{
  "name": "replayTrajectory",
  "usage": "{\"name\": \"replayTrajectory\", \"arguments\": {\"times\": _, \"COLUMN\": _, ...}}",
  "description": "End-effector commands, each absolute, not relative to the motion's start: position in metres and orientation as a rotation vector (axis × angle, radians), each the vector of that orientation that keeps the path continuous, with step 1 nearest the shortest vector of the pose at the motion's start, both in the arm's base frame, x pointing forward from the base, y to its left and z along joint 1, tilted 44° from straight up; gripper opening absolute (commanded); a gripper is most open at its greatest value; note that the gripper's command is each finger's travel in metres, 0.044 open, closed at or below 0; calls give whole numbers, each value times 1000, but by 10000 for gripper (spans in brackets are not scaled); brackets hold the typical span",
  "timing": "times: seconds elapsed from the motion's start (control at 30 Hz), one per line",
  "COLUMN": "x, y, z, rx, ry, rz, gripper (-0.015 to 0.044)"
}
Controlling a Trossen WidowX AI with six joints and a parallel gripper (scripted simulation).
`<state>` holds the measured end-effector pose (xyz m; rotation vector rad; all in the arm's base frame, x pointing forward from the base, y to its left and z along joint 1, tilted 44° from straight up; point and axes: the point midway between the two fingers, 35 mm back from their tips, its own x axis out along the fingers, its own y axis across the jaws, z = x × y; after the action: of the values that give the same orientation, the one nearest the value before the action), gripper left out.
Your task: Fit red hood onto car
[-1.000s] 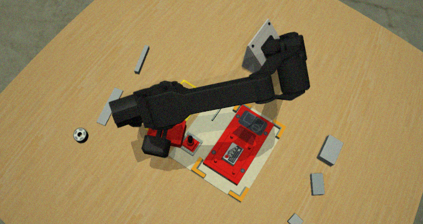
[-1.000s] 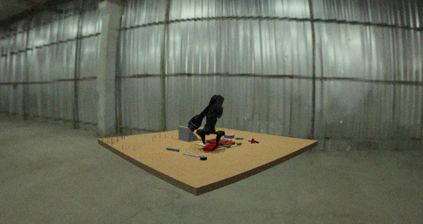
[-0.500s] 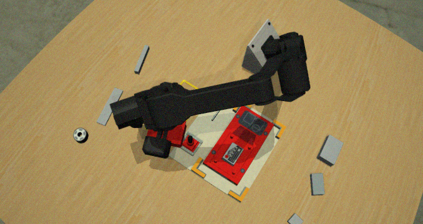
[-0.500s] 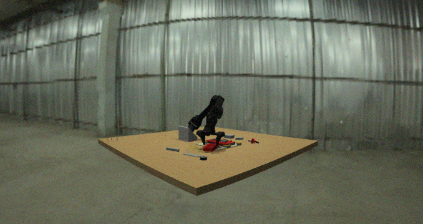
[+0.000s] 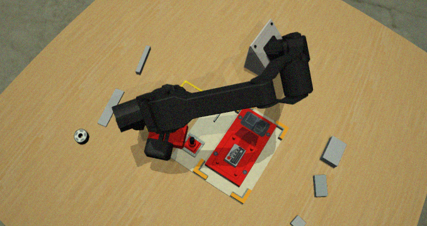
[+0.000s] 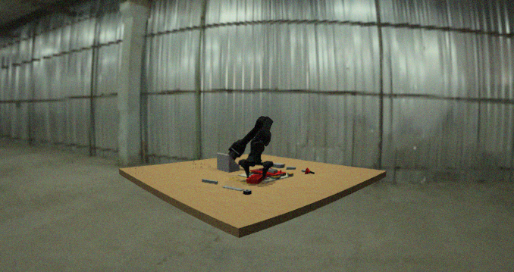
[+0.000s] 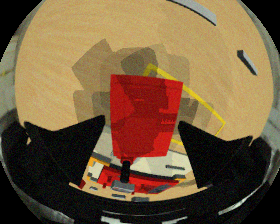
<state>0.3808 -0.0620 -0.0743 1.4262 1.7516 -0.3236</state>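
Note:
The red hood (image 5: 178, 136) (image 6: 255, 179) (image 7: 145, 112) lies flat on the table just left of the jig, partly hidden under my arm. My gripper (image 5: 164, 136) (image 7: 143, 121) is open and low over the hood, with one finger on either side of it; I see no contact. One dark finger shows at the hood's near-left side in the overhead view. The red chassis (image 5: 249, 140) (image 6: 274, 173) sits in the white jig (image 5: 210, 131) with orange corner marks, with the grey engine block (image 5: 235, 154) on its deck. The pegs are too small to make out.
A small red piece with a black knob (image 5: 191, 143) stands on a grey tile between hood and chassis. Grey blocks lie around: (image 5: 143, 59), (image 5: 110, 106), (image 5: 334, 150), (image 5: 320, 185). A small wheel (image 5: 81, 135) lies to the left. The arm's grey base wedge (image 5: 262, 48) stands at the back.

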Motion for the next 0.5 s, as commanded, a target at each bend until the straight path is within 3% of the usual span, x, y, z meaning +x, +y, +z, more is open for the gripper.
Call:
{"name": "replayTrajectory", "arguments": {"times": 0.0, "x": 381, "y": -60, "z": -76, "rx": 1434, "ry": 1752, "rz": -323, "gripper": 440}}
{"name": "replayTrajectory", "arguments": {"times": 0.37, "x": 381, "y": -56, "z": -80, "rx": 1434, "ry": 1752, "rz": -322, "gripper": 440}}
{"name": "replayTrajectory", "arguments": {"times": 0.47, "x": 381, "y": -58, "z": -79, "rx": 1426, "ry": 1752, "rz": -323, "gripper": 361}}
